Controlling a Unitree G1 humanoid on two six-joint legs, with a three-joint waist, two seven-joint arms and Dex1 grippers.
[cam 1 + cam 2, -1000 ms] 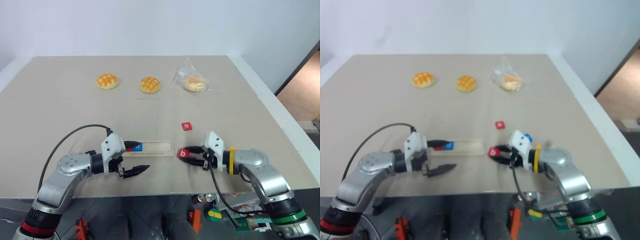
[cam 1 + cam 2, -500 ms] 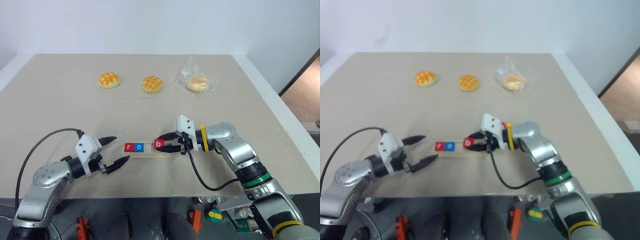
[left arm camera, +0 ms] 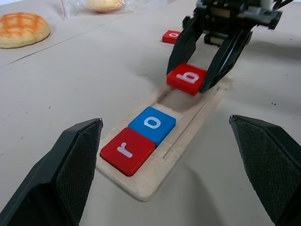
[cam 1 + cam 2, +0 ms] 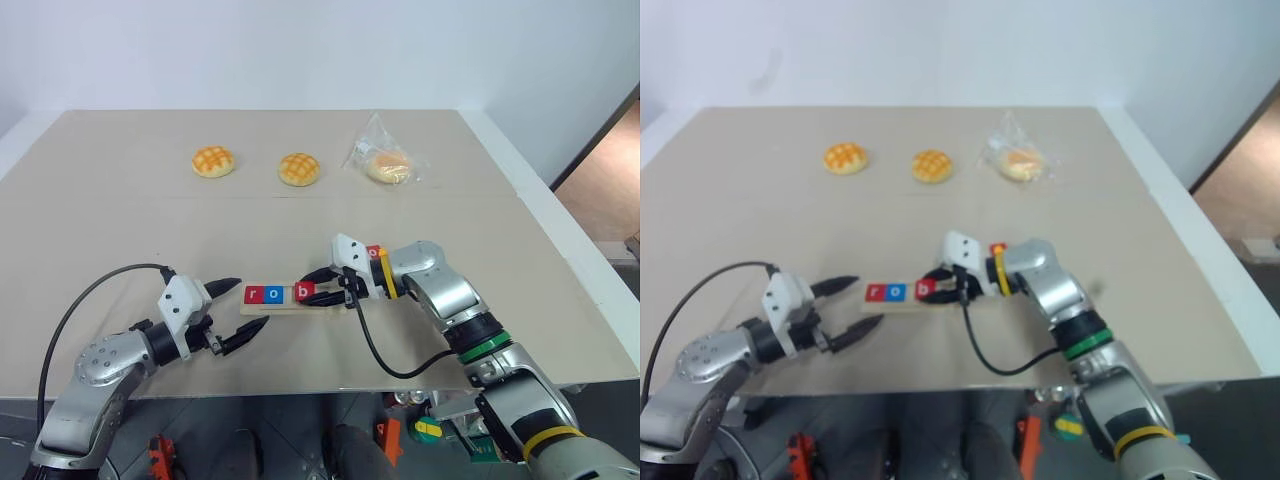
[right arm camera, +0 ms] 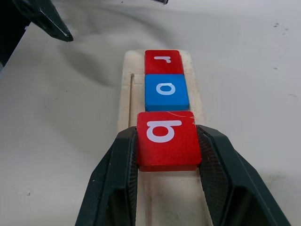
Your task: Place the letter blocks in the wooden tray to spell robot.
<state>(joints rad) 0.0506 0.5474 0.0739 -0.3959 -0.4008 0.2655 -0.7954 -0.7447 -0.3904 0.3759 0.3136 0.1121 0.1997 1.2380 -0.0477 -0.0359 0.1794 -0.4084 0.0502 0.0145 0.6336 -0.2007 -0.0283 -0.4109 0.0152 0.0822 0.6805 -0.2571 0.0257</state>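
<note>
Up close, red b block [image 5: 166,140] above wooden tray [image 5: 126,101].

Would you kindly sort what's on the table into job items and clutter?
Job: pale wooden tray; red r tile; blue o tile; red b tile in right gripper; loose red tile.
Clutter: two round buns; bagged bun.
</note>
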